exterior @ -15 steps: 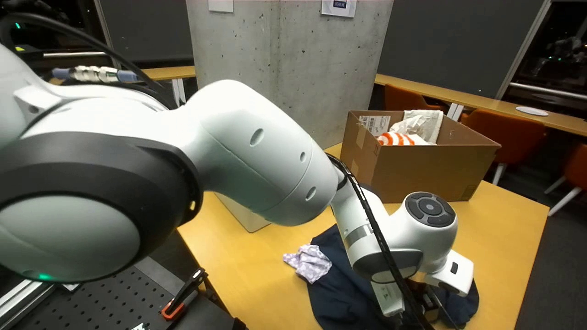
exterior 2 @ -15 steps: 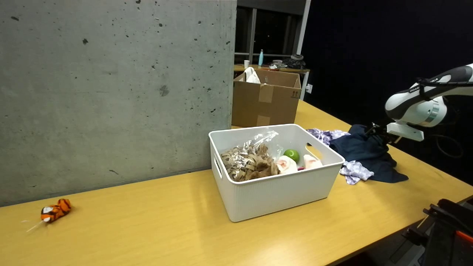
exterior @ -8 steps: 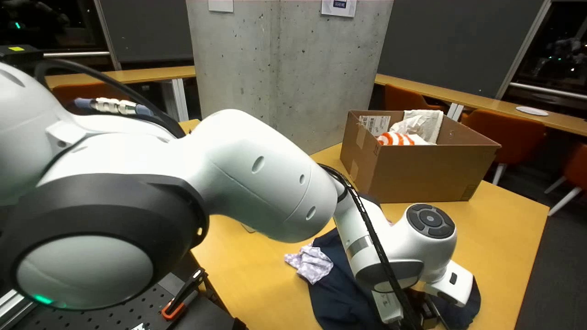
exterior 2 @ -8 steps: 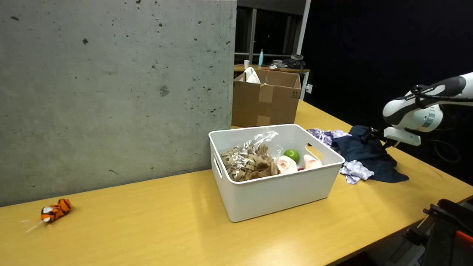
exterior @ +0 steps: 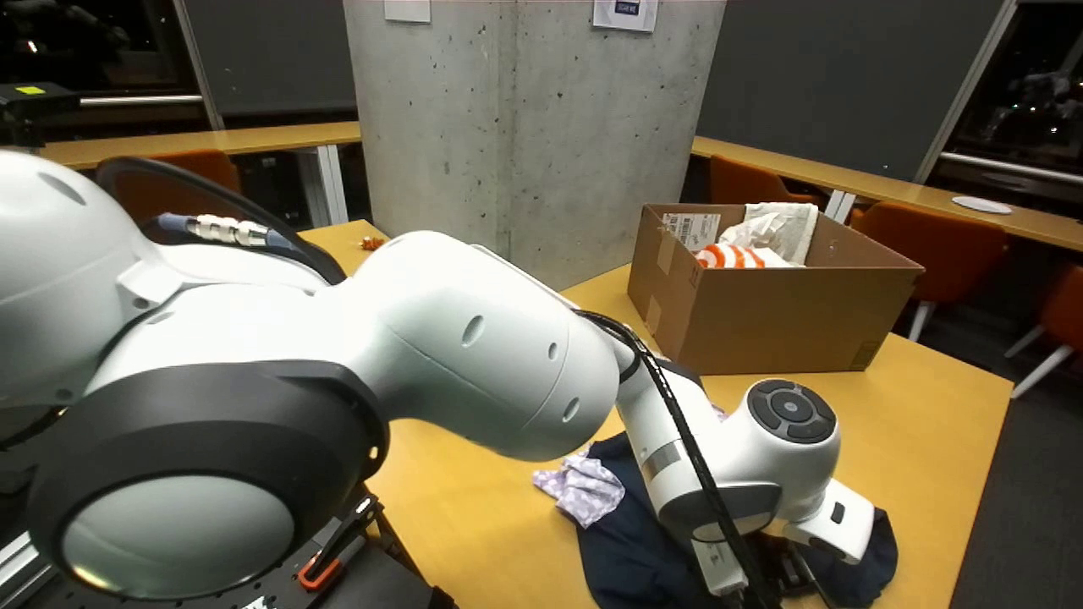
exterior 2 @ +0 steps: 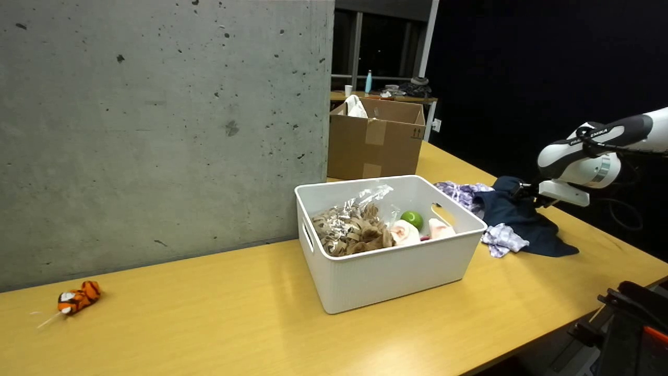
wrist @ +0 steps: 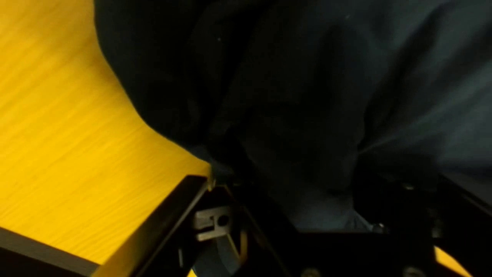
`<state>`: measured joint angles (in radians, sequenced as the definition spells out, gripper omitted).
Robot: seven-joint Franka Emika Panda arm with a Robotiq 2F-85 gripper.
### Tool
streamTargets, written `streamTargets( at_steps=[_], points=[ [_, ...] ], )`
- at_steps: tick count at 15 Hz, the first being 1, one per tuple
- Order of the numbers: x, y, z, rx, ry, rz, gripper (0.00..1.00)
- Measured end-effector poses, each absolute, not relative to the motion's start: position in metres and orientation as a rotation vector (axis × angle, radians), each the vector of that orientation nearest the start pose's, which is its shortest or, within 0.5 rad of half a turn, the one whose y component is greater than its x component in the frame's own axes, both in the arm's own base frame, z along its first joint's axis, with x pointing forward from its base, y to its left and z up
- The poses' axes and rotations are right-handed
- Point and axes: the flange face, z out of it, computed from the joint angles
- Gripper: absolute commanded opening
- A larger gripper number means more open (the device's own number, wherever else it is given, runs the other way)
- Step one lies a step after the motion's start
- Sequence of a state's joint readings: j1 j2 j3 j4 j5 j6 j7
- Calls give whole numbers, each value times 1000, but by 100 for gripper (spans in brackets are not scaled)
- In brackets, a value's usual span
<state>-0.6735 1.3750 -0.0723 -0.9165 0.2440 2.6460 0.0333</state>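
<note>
Okay so I've got a rumpled navy cloth [exterior: 630,541] on the table [exterior 2: 182,324], sitting right of the white plastic bin [exterior 2: 396,284] in an exterior view. My tool [wrist: 307,188] is right down at it, and the wrist feed is basically dark on dark: jaws apart, fabric bunched between them, but I honestly can't tell if it's pinching or just straddling

Handling guess: soft, floppy, fairly light, nothing to break. Doesn't look slick, though a thin edge could probably slip out, so I'd grab a thick raised fold rather than the flat border. It'd likely droop and trail if lifted. The purple-and-white cloth [exterior 2: 503,240] at its near left edge could snag along too; there's a similar patterned patch [exterior 2: 464,192] at the far left, no idea if it's one piece

Writing: "EMIKA" is legible on my arm [exterior 2: 621,133], the rest is mush. The cardboard box [exterior: 787,326] has a shipping label [exterior: 689,228] with a barcode, too small to read, plus printed up arrows [exterior 2: 417,133]. The sign [exterior: 626,13] on the concrete pillar [exterior: 541,127] seems to say SCAN ME. I can't see any brand on the navy cloth
</note>
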Motion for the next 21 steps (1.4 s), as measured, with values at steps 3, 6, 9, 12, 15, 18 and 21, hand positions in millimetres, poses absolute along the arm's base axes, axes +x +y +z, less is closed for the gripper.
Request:
streamTargets(
  at_steps=[3, 6, 9, 12, 15, 18, 21],
  points=[
    [592, -525, 59, -2811, 1368, -594, 9],
    [591, -528, 68, -2812, 1371, -615, 6],
    [591, -531, 95, -2819, 1370, -694, 7],
    [593, -528, 140, -2833, 1338, -804, 7],
    [597, -513, 186, -2841, 1275, -912, 7],
    [601, -487, 231, -2850, 1178, -1017, 7],
    [604, -451, 276, -2856, 1066, -1129, 7]
  ],
)
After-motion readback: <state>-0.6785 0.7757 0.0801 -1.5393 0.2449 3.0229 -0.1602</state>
